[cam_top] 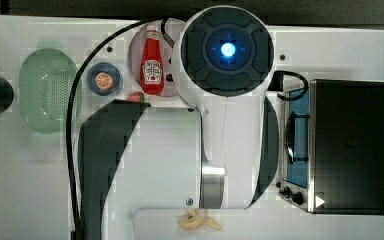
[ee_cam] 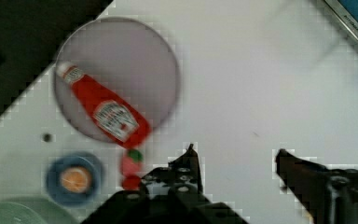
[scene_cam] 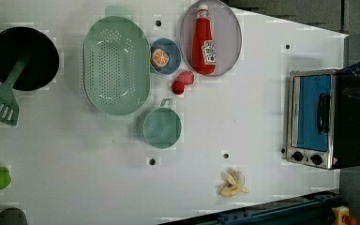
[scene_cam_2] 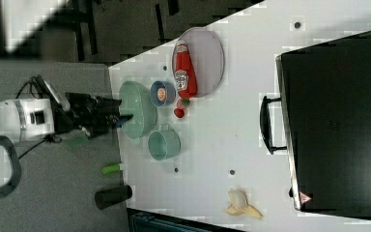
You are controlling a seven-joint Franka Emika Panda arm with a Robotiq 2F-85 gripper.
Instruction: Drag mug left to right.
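top: overhead | left, right: high | shared: ketchup bottle (cam_top: 152,62)

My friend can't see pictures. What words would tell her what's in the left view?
A small teal mug sits on a white table, just below a big green strainer basket. Near them are a blue dish with an orange slice, a ketchup bottle on a grey plate, a toaster oven and a banana peel.

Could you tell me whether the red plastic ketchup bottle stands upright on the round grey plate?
No, the red plastic ketchup bottle lies flat on the round grey plate.
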